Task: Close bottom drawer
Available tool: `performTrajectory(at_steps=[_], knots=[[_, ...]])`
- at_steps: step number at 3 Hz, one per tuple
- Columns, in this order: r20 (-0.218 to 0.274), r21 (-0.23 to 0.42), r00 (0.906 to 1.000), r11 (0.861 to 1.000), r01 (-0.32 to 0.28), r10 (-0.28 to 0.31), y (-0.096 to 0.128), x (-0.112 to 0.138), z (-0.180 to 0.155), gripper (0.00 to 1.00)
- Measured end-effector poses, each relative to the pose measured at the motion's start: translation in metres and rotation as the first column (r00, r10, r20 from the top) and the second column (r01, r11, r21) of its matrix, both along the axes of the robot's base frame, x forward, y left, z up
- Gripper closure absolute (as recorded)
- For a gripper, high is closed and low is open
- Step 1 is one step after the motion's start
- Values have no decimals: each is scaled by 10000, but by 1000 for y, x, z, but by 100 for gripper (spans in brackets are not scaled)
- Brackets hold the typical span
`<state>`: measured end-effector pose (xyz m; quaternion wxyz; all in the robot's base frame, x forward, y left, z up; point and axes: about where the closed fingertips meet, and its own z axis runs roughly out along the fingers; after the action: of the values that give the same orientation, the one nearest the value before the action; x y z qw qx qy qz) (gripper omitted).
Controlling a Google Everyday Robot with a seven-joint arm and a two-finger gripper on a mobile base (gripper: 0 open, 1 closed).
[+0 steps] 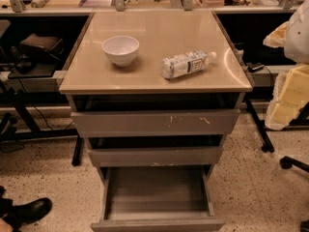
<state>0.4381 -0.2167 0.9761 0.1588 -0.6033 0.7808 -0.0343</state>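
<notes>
The bottom drawer (157,197) of the beige-topped cabinet (154,83) is pulled far out toward me. Its deep grey tray looks empty, and its plain front panel (157,224) sits at the lower edge of the view. The middle drawer (155,156) and the scratched top drawer (155,123) each stand out a little. My gripper is partly in view. A white rounded shape (298,30) at the right edge is part of it.
A white bowl (120,49) and a lying plastic bottle (186,64) rest on the cabinet top. Yellow foam pieces (289,98) and a chair base (294,163) are on the right. A black boot (26,210) is at the lower left. Workbenches flank the cabinet.
</notes>
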Motion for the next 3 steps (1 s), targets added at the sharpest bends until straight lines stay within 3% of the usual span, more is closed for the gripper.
performTrajectory(at_steps=[2,3], knots=[[-32,-47,10000,10000,-64,64,6,3,-7,0],[-166,63,9992,9993,-370,371,26,3,-40,0]])
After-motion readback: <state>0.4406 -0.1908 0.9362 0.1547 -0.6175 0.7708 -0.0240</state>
